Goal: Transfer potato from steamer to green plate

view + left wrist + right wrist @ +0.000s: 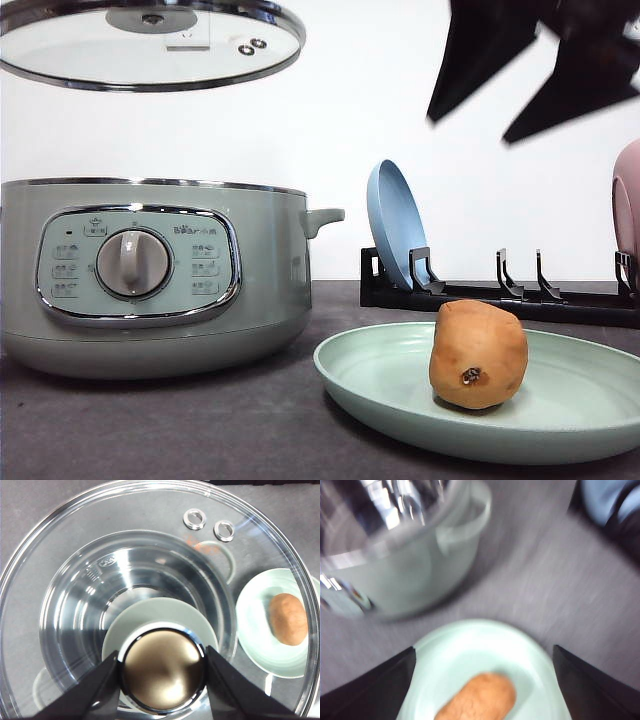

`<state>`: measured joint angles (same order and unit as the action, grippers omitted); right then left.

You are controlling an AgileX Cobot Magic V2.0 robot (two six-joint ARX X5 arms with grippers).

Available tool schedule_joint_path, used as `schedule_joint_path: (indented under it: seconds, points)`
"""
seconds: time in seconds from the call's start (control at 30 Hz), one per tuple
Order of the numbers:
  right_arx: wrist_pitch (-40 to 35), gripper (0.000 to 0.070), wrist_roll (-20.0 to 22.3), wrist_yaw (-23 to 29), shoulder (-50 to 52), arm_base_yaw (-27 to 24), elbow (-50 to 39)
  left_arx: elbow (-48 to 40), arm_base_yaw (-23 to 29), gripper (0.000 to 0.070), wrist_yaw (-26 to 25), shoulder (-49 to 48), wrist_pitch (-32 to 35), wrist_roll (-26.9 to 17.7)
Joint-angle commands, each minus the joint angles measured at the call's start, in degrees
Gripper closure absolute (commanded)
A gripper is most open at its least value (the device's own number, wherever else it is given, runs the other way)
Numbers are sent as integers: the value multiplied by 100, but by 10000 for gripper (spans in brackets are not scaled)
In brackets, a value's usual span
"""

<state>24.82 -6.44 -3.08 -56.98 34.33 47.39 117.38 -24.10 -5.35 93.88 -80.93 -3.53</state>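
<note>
Right wrist view blurred: right hand (482, 680) spread above potato (479, 699); left hand (162, 672) clamps lid knob (163, 669).

The right claw (540, 75) has 2 matte black, wedge-shaped fingers (470, 60) tapering to pointed tips. The left claw (162, 677) has the same plain black, flat-faced fingers (95, 692), without visible markings or screws.
</note>
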Motion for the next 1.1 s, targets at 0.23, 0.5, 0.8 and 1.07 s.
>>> schedule_joint_path:
  seconds: [0.23,0.5,0.8,1.07]
  points:
    - [362,150,17,324,733,28,342,166,-37,700,3,474,-37,-11]
    - [409,150,47,366,1048,28,347,166,-35,700,147,745,-50,-13]
    - [444,150,70,464,1074,28,352,154,-37,700,152,1021,-57,-11]
    - [441,150,114,465,1072,28,352,146,-37,700,152,1264,-69,-11]
